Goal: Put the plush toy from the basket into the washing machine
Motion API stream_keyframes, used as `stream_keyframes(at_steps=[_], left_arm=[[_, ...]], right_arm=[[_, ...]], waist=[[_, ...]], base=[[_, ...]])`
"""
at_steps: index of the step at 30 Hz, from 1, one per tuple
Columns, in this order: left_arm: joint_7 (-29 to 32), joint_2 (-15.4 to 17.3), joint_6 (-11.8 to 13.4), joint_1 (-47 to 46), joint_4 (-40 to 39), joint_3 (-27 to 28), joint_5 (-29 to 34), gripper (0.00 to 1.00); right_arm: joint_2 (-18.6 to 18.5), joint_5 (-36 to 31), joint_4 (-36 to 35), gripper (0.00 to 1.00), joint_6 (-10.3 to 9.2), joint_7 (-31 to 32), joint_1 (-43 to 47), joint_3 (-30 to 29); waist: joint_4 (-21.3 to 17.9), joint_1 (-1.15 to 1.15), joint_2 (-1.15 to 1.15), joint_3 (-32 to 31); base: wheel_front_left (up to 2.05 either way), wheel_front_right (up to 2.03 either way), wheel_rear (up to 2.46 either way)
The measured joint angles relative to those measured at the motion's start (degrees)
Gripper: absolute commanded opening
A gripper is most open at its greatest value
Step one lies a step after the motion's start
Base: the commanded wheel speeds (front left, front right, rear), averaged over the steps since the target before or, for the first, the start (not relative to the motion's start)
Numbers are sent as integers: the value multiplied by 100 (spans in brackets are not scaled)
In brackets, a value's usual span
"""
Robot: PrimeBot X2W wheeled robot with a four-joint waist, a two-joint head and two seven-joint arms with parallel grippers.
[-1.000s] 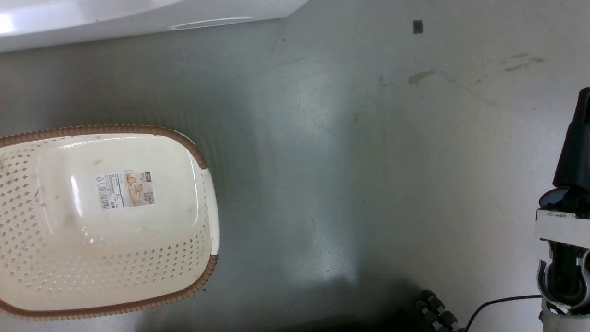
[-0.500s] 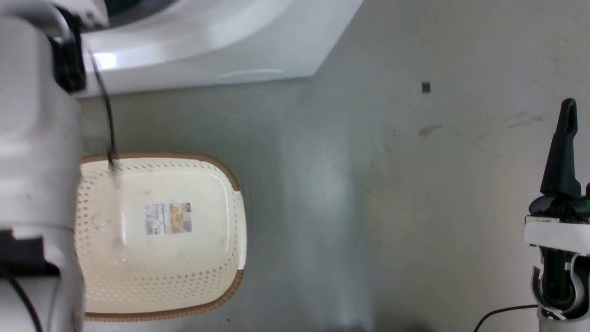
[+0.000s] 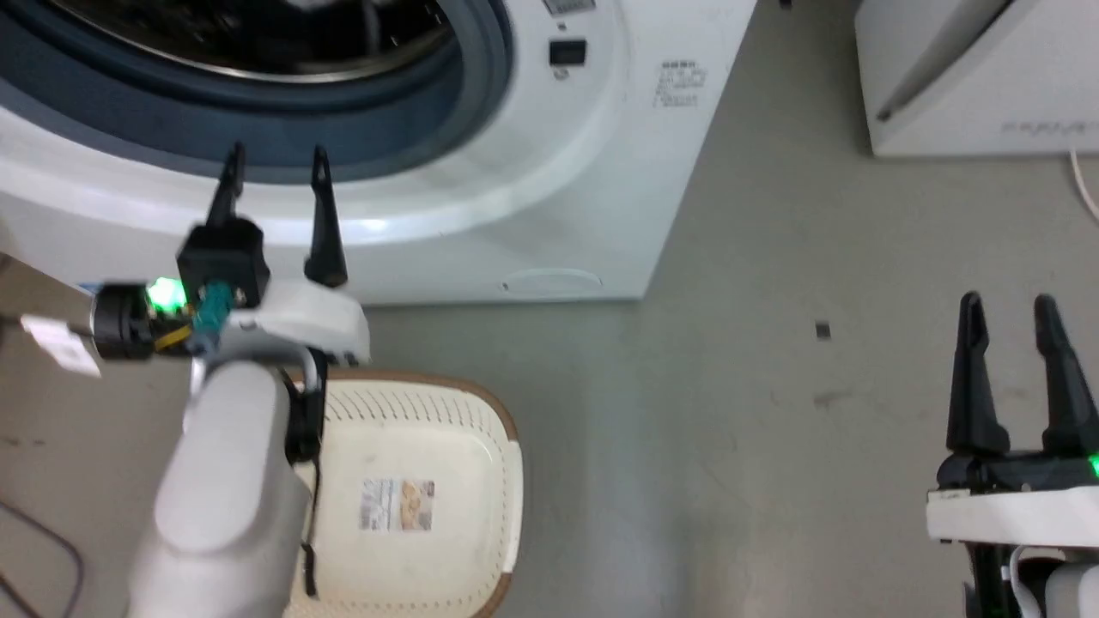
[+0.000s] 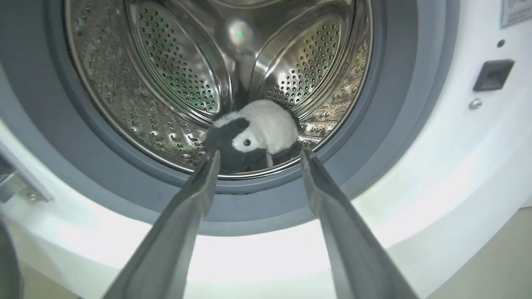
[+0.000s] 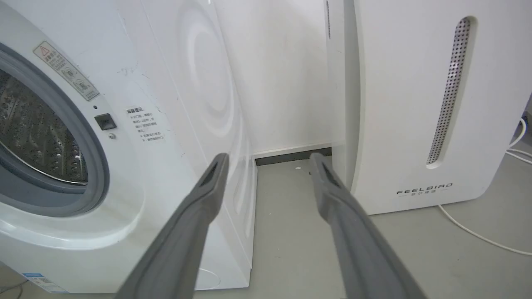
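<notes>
Looks done: plush toy [image 4: 257, 133] sits inside the washing machine [image 4: 436, 187], left tool [image 4: 259, 153] spread empty at its mouth, so just back out.

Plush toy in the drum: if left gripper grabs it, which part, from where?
I'd pinch the plush toy across its white rounded back, the highest part. Come straight in through the washing machine's door opening, over the grey ring: it lies low at the drum's front, eye towards the opening. The open left gripper lines up with it.

"FEELBIRD" — on the white appliance [image 5: 399, 104]
</notes>
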Motion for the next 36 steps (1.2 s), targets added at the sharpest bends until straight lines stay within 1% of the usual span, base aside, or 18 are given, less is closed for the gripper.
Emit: stream_keyframes(at_steps=[9,16,19,22,28,29,36], left_arm=[[-1,-210,-3,1688,-1101,-146,286,100],[-1,-263,55,2776,-1551,-105,354,100],[-1,-277,45,3085,-1688,-114,370,100],[-1,-299,-26,3290,-1744,-137,383,100],[-1,-322,-135,3488,-1761,-80,374,100],[-1,-326,-165,3505,-1763,-49,352,0],[12,-321,-161,3507,-1760,-66,349,0]], right_arm=[[-1,-399,180,100,0,0,475,-55],[0,-572,276,100,1,-1,862,-103],[0,-579,312,100,1,-1,1059,-107],[0,-577,380,100,1,0,1182,-116],[0,-537,475,100,1,-1,1306,-110],[0,-531,491,0,1,0,1315,-97],[0,-554,490,0,0,9,1312,-91]], waist=[[311,-1,0,-1163],[526,-1,0,-1910],[603,-2,0,-2148],[669,-2,0,-2304],[668,-1,0,-2421],[653,-1,0,-2424],[640,0,0,-2424]], base=[[0,0,0],[0,0,0],[0,0,0],[0,0,0],[0,0,0],[0,0,0],[0,0,0]])
